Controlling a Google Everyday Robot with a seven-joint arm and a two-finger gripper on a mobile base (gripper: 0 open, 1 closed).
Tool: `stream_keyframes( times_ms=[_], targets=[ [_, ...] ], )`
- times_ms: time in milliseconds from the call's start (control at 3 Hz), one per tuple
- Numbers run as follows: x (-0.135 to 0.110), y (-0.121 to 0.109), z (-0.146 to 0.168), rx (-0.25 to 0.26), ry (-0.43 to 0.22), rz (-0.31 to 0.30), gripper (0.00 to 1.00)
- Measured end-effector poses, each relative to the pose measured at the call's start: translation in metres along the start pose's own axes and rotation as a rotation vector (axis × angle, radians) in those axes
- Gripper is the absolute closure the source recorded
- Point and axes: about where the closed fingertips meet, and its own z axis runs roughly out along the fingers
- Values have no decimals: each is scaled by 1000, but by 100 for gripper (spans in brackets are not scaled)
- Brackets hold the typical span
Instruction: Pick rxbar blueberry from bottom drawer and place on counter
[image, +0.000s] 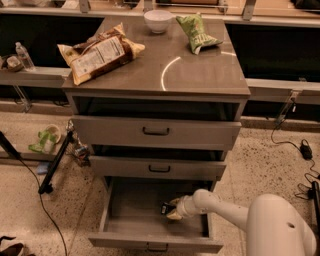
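The bottom drawer (155, 243) is pulled open below the two other grey drawers. My gripper (170, 210) reaches into it from the right, low over the drawer floor near its middle. A small dark object, which seems to be the rxbar blueberry (163, 207), is held between the gripper's fingers. Its wrapper colour and lettering do not show. The counter (200, 70) is the grey-brown top of the cabinet, with a curved light reflection.
On the counter lie a large brown-and-white chip bag (100, 52) at the left, a white bowl (158, 21) at the back and a green snack bag (198, 32) at the back right. My white arm (280, 225) fills the lower right. Cables and a dark stand leg (55, 165) lie on the floor at left.
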Motion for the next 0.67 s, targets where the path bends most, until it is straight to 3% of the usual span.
stream_keyframes(
  times_ms=[333,667],
  targets=[
    [-7,-12,-99,192,-70,129,100],
    [-14,25,-144,199,-108,159,100]
  ],
)
